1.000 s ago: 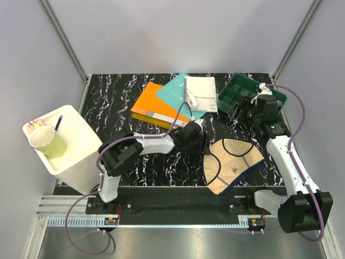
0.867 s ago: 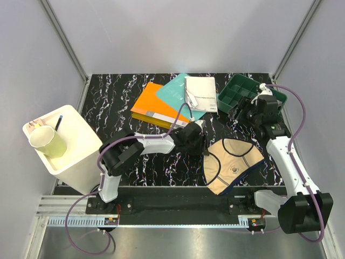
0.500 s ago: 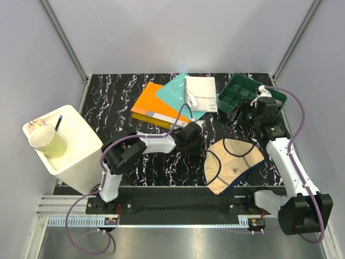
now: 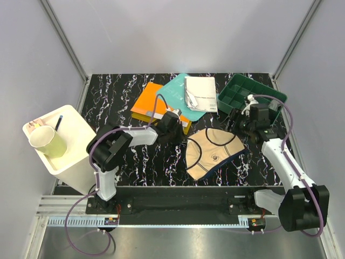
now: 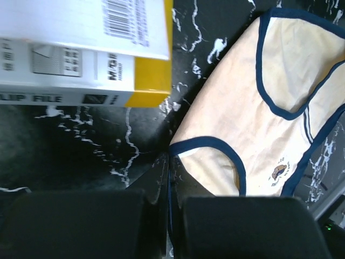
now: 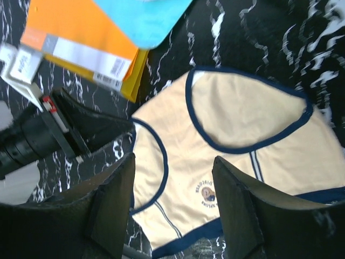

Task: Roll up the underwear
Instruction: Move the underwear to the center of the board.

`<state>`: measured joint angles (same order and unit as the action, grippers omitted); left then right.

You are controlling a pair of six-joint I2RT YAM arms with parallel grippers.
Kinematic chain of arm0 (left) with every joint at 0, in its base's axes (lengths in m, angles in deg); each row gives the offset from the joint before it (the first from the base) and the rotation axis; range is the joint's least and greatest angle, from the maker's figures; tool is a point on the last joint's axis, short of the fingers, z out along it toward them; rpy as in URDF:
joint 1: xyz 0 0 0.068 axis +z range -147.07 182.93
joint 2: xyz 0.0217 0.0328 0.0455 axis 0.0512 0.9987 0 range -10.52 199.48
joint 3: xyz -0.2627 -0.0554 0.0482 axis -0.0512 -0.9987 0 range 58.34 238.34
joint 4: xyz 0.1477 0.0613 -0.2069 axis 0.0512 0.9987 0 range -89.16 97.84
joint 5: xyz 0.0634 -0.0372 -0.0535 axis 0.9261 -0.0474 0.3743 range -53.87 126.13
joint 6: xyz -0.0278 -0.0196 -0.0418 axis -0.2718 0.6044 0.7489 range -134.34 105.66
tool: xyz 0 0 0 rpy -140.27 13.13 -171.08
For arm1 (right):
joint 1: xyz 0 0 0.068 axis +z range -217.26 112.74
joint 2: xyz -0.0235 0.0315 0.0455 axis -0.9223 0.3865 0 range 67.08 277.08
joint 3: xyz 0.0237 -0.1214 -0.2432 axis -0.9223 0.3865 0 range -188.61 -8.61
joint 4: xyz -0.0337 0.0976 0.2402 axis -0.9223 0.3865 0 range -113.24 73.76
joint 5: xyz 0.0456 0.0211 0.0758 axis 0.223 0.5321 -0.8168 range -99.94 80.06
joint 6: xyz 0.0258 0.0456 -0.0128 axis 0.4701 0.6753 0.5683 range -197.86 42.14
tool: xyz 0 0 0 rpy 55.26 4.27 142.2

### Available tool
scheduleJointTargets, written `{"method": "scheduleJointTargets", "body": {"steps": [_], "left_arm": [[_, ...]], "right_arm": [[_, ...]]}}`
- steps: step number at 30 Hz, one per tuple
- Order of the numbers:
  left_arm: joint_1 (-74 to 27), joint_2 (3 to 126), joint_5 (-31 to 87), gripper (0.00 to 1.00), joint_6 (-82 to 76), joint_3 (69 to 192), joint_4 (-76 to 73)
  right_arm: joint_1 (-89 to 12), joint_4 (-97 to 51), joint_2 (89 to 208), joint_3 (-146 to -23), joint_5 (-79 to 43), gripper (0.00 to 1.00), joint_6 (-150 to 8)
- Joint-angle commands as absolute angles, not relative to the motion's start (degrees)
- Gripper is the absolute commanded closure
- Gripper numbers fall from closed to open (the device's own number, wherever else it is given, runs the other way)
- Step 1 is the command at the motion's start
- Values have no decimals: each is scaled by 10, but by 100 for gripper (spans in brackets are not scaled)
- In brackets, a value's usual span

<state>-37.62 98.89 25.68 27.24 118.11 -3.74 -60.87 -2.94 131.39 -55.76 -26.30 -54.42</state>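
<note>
While the left gripper point(image 5: 168, 186) pinched shut on the navy edging of one beige brief point(image 4: 213, 152) mid-table, the right gripper point(image 6: 172, 216) hung open near it. One orange book point(image 4: 153, 105), one teal book point(image 4: 175, 91) behind. Logo point(image 6: 204, 193) text unreadable.

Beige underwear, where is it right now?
Top view: the beige underwear lies flat right of centre, below-right of the orange book, its left edge pinched in the left gripper.

The white label point(image 5: 59, 67) on the orange file point(image 4: 152, 105) is showing "LIP FILE", first letter cut off, below a barcode point(image 5: 126, 19). The emblem point(image 5: 278, 172) lettering on the beige underwear point(image 5: 242, 118) is appearing illegible.
</note>
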Motion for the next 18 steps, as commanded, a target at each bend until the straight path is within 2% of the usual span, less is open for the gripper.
{"method": "scheduleJointTargets", "body": {"steps": [1,9,10,11,12,14,15,18], "left_arm": [[-360,964,281,100,229,1178,-34],[-349,971,287,100,190,1225,-15],[-349,971,284,98,185,1229,-13],[-347,971,283,91,180,1233,-10],[-345,969,283,76,178,1239,0],[-344,957,282,59,178,1241,7],[-343,948,282,44,180,1235,21],[-343,901,292,29,186,1201,26]], "right_arm": [[-580,-61,1335,-544,-302,34,-544],[-491,-97,1344,-481,-309,35,-521],[-477,-102,1342,-476,-305,35,-521],[-447,-103,1341,-470,-304,36,-525],[-435,-106,1339,-467,-302,35,-525],[-391,-111,1334,-460,-299,36,-532],[-377,-111,1331,-459,-295,36,-535],[-307,-117,1320,-454,-270,37,-558]]}}
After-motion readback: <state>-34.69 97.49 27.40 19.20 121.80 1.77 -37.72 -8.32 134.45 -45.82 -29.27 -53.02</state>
